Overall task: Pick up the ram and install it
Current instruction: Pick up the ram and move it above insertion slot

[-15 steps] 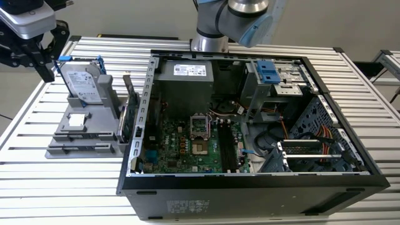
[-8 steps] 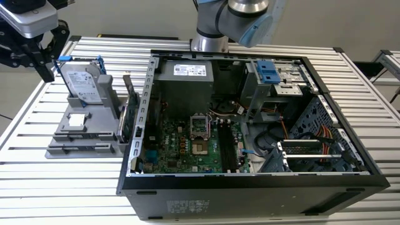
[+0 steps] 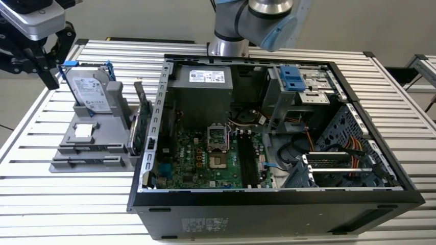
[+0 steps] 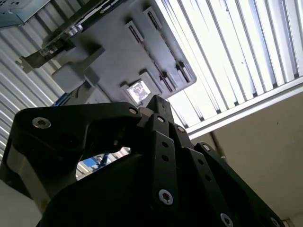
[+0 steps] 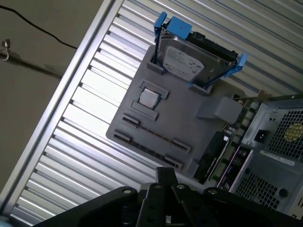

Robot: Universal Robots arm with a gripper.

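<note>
Gripper (image 5: 165,175) poised over holder (image 5: 189,118), ram not yet picked
Jaws are closed on nothing above the tabletop (image 3: 68,204). The ram itself cannot be made out, and the motherboard slots (image 3: 246,159) look bare.

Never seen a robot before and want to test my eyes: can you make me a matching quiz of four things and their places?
1 hard drive
2 silver chip
3 hand
4 expansion card

A flat on the grey holder
B exterior view's far left edge
C on edge between holder and case
D propped upright, blue-framed

Pairs: 1-D, 2-A, 3-B, 4-C
</note>
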